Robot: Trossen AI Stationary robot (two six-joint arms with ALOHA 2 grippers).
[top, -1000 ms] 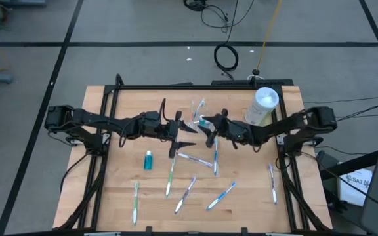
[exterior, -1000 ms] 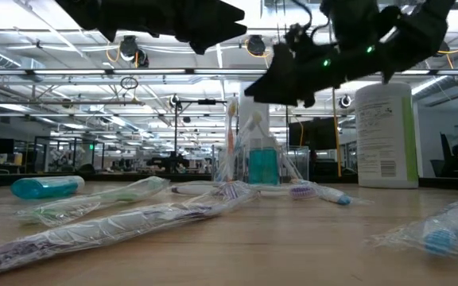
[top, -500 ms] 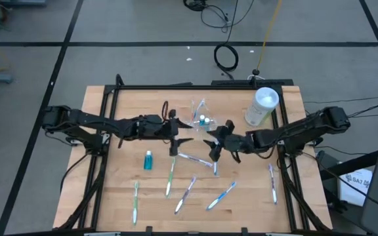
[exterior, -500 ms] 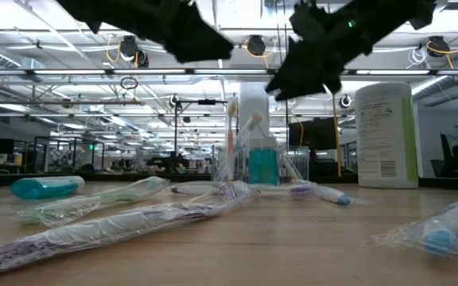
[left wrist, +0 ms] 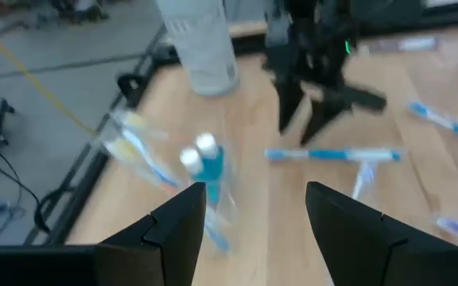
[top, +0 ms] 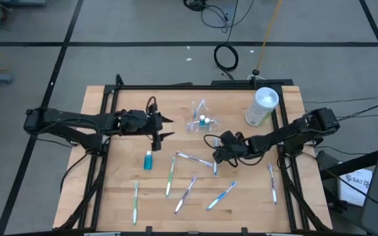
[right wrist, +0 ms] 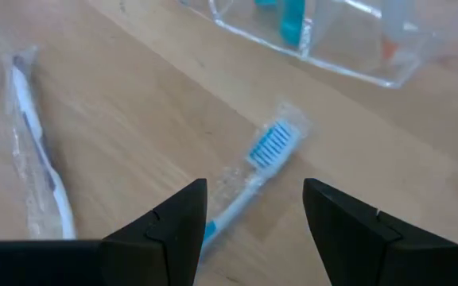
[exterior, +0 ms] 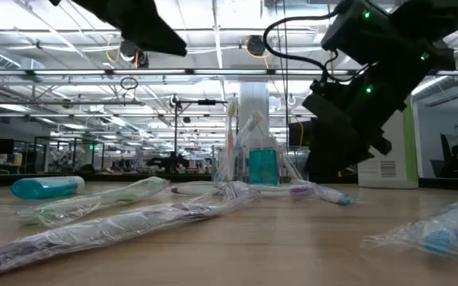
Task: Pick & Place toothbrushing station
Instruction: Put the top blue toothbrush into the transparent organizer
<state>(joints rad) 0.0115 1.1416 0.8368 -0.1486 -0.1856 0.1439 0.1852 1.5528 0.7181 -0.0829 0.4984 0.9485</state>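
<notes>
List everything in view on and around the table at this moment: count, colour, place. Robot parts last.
cup: one, clear, far middle of the table, holding teal tubes and a few brushes
toothbrushes: about seven loose, white, blue and green, wrapped, scattered over the near half of the table
tube: one loose, teal, lying left of centre
container: one, white, upright at the far right corner
table: one, light wood, dark frame
cables: dark coil and a yellow line on the floor beyond the table
left gripper: dark, jaws open, empty, left of the cup
right gripper: dark, jaws open, empty, low over a blue-headed brush near the cup
</notes>
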